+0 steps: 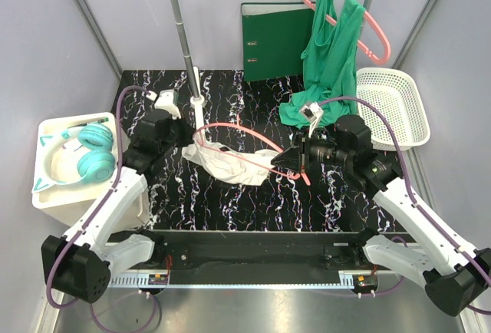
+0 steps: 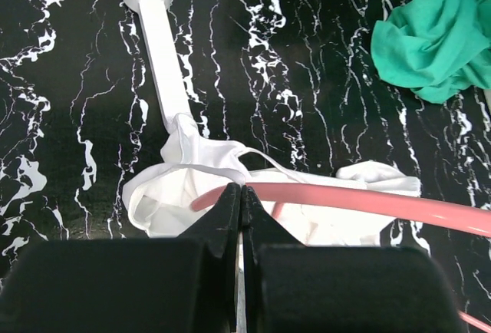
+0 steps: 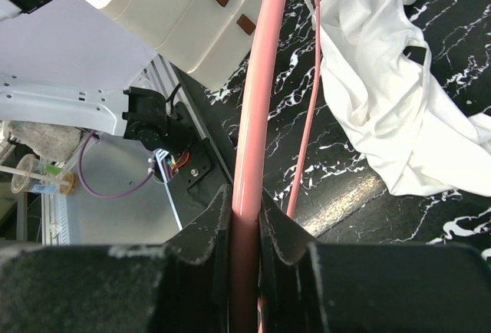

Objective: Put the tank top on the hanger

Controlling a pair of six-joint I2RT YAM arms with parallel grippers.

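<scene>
The white tank top (image 1: pixel 226 166) lies crumpled in the middle of the black marbled table, also seen in the left wrist view (image 2: pixel 165 195) and the right wrist view (image 3: pixel 383 95). The thin pink hanger (image 1: pixel 230 127) lies over it, one end tucked into the fabric (image 2: pixel 368 202). My left gripper (image 1: pixel 186 143) is shut at the garment's left edge, a white strap running into its tips (image 2: pixel 242 189). At the hanger's right end, my right gripper (image 1: pixel 282 160) is shut on its pink bar (image 3: pixel 257 80), which runs up between the fingers (image 3: pixel 245 195).
A clothes rack pole (image 1: pixel 184 34) with a white foot (image 2: pixel 157 49) stands at the back. A green top (image 1: pixel 334 49) hangs on a thicker pink hanger, its hem on the table (image 2: pixel 441 34). A green binder (image 1: pixel 272 41), white basket (image 1: pixel 391 107) and box with teal headphones (image 1: pixel 77 156) surround the work area.
</scene>
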